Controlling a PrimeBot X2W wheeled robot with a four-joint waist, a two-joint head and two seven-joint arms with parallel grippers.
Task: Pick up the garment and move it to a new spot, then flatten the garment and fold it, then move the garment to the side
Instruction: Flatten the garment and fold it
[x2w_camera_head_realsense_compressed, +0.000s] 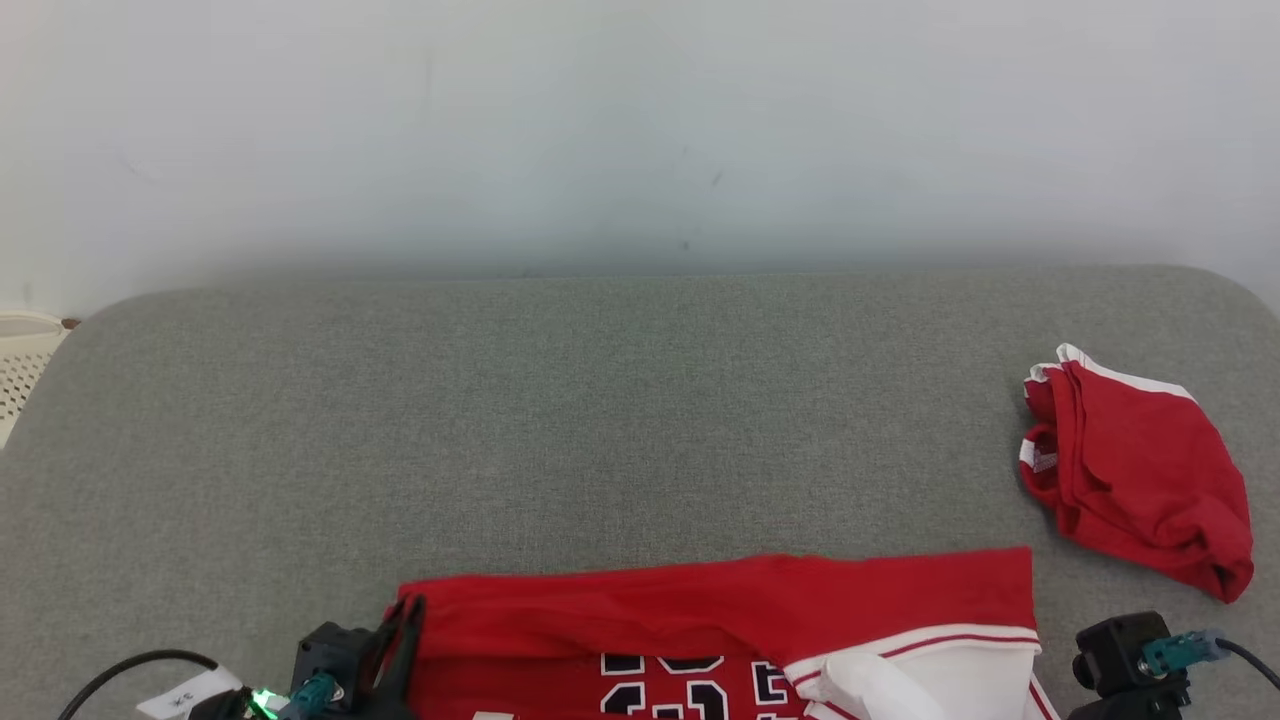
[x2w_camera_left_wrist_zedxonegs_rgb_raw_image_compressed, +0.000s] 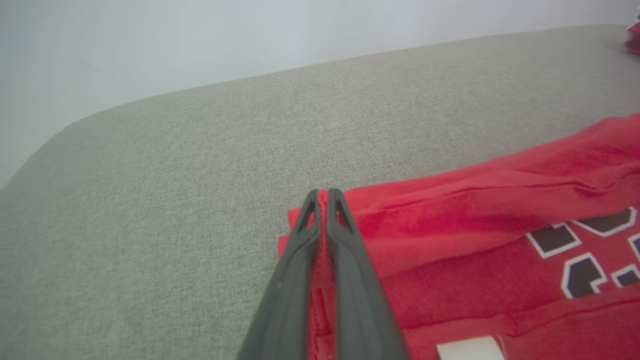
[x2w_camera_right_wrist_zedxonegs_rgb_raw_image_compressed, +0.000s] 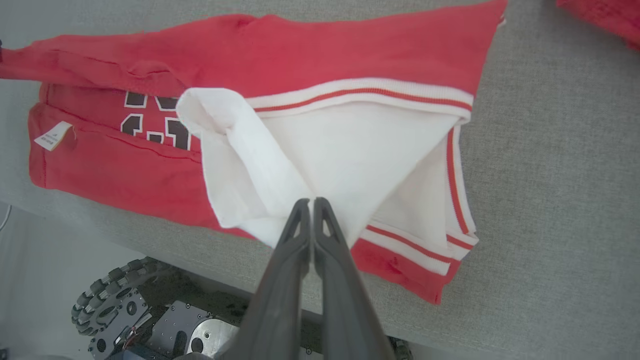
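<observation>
On the near edge of the big grey cloth-covered table (x2w_camera_head_realsense_compressed: 600, 400) lies the red jersey shirt with white trim and dark numbers (x2w_camera_head_realsense_compressed: 700, 610), spread out long from left to right. At its left end, the left gripper (x2w_camera_left_wrist_zedxonegs_rgb_raw_image_compressed: 323, 192) is squeezed tight on the far left corner of the shirt (a thin bit of red cloth shows in the pinch). Near the right end, the right gripper (x2w_camera_right_wrist_zedxonegs_rgb_raw_image_compressed: 311, 201) is squeezed tight too. It pinches the white part of the shirt, which bunches up toward its tips. Off to the right sits a small crumpled red cloth with a white edge (x2w_camera_head_realsense_compressed: 1140, 470), just a narrow gap from the shirt's far right corner. Below the near table edge, a toothed grey wheel (x2w_camera_right_wrist_zedxonegs_rgb_raw_image_compressed: 100, 305) shows.
</observation>
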